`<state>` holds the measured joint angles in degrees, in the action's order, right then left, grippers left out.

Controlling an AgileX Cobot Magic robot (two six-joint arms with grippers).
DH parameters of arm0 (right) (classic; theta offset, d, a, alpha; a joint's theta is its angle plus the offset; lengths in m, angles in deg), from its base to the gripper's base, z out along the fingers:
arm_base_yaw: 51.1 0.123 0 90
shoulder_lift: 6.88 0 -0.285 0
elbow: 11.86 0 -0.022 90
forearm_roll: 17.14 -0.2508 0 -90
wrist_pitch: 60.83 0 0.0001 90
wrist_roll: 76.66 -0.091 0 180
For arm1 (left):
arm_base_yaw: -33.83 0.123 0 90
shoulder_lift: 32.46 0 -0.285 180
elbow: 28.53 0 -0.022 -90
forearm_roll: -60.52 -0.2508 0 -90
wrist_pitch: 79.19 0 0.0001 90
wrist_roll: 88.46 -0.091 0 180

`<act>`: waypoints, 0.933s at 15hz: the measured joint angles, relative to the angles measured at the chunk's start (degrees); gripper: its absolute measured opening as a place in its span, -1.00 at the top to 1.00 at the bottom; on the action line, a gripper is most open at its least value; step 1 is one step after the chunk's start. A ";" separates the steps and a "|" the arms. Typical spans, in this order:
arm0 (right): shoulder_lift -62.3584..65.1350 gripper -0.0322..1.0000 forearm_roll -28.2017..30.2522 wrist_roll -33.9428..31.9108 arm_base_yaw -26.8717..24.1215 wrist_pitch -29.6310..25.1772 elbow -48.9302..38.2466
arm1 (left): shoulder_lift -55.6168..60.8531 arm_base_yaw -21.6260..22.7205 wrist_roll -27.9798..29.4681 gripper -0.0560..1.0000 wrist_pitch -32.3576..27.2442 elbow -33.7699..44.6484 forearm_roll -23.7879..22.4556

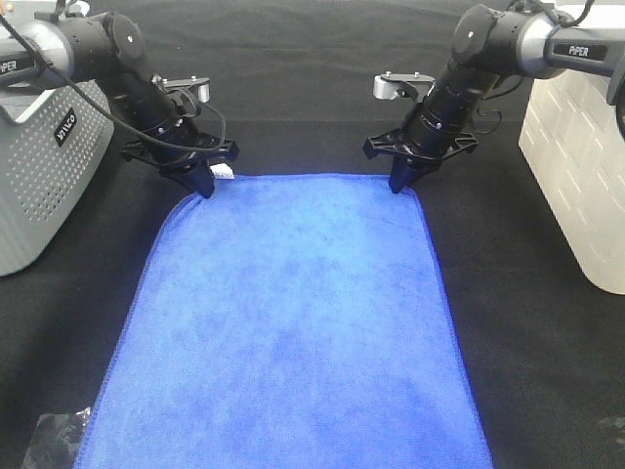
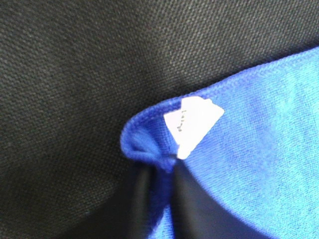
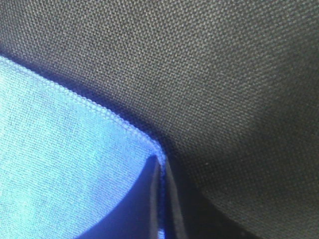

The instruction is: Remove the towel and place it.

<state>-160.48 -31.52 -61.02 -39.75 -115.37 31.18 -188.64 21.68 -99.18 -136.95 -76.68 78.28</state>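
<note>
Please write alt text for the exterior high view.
The left claw and the right claw pinch the far corners of a large royal-blue microfibre towel lying flat on black fabric, between a grey perforated basket and a white container.

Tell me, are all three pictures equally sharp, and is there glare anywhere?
Exterior high view: evenly lit and fairly crisp, no harsh glare on the towel. Left wrist view: soft overall, the white tag washed out, its print barely legible, and the left claw a dark blur. Right wrist view: the black table cover shows a sharp weave, but the right claw is blurred.
</note>
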 joint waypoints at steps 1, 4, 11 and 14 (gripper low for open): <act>0.00 0.88 0.17 0.00 0.00 0.00 0.00 | 0.00 0.00 0.00 0.87 0.00 0.00 -0.06; 0.40 0.88 2.46 0.00 0.17 1.66 0.00 | 0.00 -0.23 0.00 0.87 0.40 0.00 -0.69; 3.04 0.88 4.41 1.60 0.17 7.51 -0.06 | -1.43 -0.40 0.00 0.87 1.55 -8.77 -3.95; 3.09 0.88 4.53 2.69 0.17 10.94 0.74 | -1.43 -0.40 0.00 0.87 3.55 -12.32 -6.36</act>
<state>-157.39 -27.00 -58.32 -39.58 -104.43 31.93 -190.07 21.28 -99.18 -133.39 -89.00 71.92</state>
